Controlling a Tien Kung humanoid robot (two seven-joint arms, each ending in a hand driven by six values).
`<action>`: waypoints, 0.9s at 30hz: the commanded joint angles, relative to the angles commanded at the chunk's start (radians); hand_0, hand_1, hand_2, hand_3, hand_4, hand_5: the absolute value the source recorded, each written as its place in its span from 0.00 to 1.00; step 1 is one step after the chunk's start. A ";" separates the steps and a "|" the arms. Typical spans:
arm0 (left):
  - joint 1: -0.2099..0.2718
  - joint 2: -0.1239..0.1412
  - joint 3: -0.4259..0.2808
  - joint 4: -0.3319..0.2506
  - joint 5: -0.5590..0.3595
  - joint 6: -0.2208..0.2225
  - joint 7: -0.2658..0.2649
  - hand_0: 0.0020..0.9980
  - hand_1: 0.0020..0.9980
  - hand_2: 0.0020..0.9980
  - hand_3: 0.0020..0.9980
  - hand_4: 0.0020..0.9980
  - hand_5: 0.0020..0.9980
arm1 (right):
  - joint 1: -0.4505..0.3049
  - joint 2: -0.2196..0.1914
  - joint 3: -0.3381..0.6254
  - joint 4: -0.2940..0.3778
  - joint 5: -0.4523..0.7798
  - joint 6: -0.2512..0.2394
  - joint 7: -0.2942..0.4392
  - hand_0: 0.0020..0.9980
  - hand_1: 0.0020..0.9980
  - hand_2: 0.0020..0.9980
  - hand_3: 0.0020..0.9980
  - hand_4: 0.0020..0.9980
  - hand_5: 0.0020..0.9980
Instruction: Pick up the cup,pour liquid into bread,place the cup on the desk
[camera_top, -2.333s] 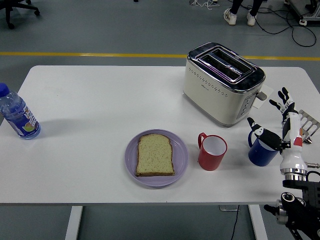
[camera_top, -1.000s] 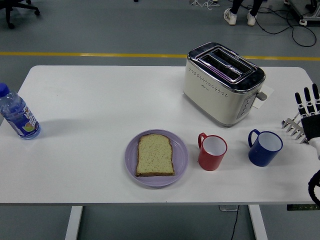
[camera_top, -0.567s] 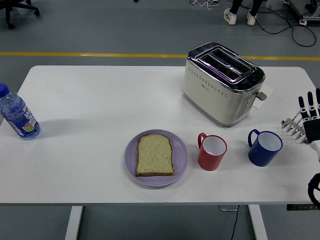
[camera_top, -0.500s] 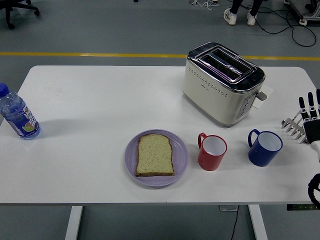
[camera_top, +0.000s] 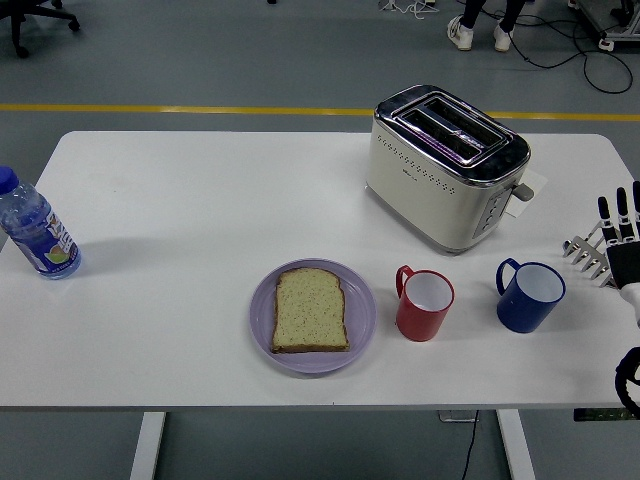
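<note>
Here: round blue cup (camera_top: 530, 296) upright, right robot hand (camera_top: 622, 240) apart, fingers extended.

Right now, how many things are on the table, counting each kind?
Cups: 2, red and blue
Toaster: 1
Plate: 1
Bread: 1
Bottle: 1
Fork: 1
Total: 7

table (camera_top: 200, 200): plain white
toaster (camera_top: 445, 165): cream body, shiny chrome top, rows of tiny dots on the side
plate (camera_top: 312, 316): pale lilac
bread (camera_top: 310, 311): light tan with darker specks, brown crust
left cup (camera_top: 424, 304): red, white inside
right cup (camera_top: 529, 296): dark blue, white inside
bottle (camera_top: 35, 230): clear-ish blue, blue cap, label looks multicoloured but it's too small to tell
right hand (camera_top: 622, 240): black fingers, white near the wrist
floor stripe (camera_top: 180, 108): yellow on grey
</note>
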 joint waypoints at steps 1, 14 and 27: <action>-0.001 0.000 0.000 0.000 0.000 0.000 0.000 0.64 0.65 0.66 0.55 0.32 0.84 | 0.000 0.001 0.001 -0.001 0.001 0.000 0.000 0.68 0.59 0.64 0.61 0.61 0.20; 0.006 0.000 0.006 0.001 -0.001 0.000 0.000 0.64 0.65 0.66 0.55 0.32 0.84 | -0.006 0.002 -0.004 -0.004 0.013 0.025 -0.002 0.70 0.66 0.70 0.69 0.62 0.21; 0.014 0.000 0.017 0.001 -0.003 0.000 0.000 0.64 0.65 0.66 0.55 0.32 0.84 | -0.013 0.001 -0.008 -0.007 0.024 0.066 -0.011 0.82 0.76 0.80 0.79 0.71 0.41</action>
